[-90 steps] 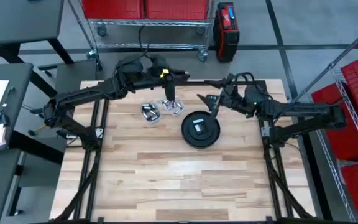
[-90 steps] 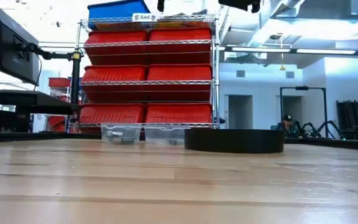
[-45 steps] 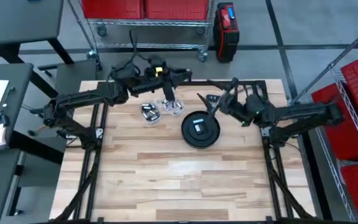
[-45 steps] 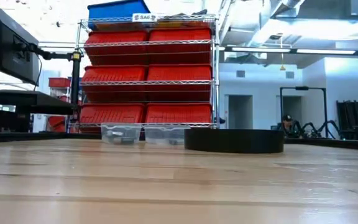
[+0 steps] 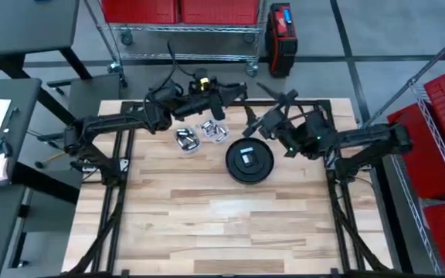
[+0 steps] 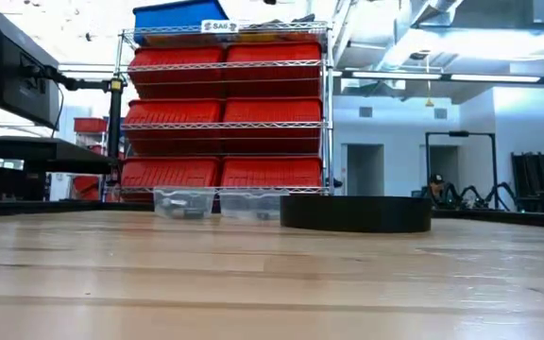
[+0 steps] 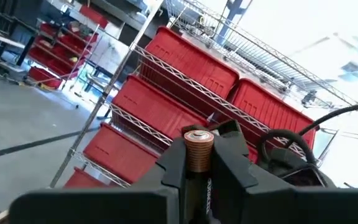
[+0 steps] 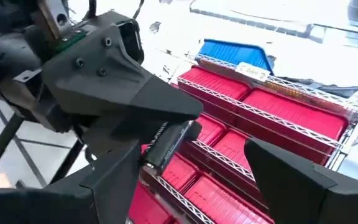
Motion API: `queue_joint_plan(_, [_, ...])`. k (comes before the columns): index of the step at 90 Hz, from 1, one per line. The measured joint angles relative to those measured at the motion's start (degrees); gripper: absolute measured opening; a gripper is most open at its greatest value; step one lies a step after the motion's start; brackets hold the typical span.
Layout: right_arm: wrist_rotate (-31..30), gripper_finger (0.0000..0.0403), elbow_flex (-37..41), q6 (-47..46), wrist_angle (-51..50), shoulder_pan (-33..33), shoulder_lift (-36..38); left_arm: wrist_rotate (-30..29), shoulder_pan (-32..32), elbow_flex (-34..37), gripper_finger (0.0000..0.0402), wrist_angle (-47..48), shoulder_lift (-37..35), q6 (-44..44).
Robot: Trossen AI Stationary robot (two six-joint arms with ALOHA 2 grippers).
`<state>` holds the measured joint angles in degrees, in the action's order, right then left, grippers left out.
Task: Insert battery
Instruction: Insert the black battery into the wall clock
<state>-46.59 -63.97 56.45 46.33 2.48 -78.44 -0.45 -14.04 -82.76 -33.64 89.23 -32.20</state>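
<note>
Above table, left claw [image 7: 199,163] raised battery [image 7: 198,148] higher.

Two dark, near-black arms built of slim jointed links. Left arm [image 5: 122,120] trailing a looped black cable near its wrist, with a small yellow mark on top. Right arm [image 5: 361,139] carrying a coiled black cable and a tiny green light by the wrist. Matte black, angular, wedge-shaped fingers [image 8: 135,99] with round recessed screw holes. Green circuit board and bare wiring behind.
</note>
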Motion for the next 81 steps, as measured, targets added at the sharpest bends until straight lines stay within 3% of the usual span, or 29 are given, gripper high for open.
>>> queue_joint_plan(48, [0.1,0.0275,-0.3,-0.9,-0.4,-0.7,-0.6,0.1,0.2,0.0,0.0029,-0.3,0.0,-0.8])
queue_joint_plan(81, [0.2,0.0159,-0.3,-0.5,-0.6,-0.7,-0.7,-0.1,0.2,0.0,0.0029,-0.1,0.0,-0.4])
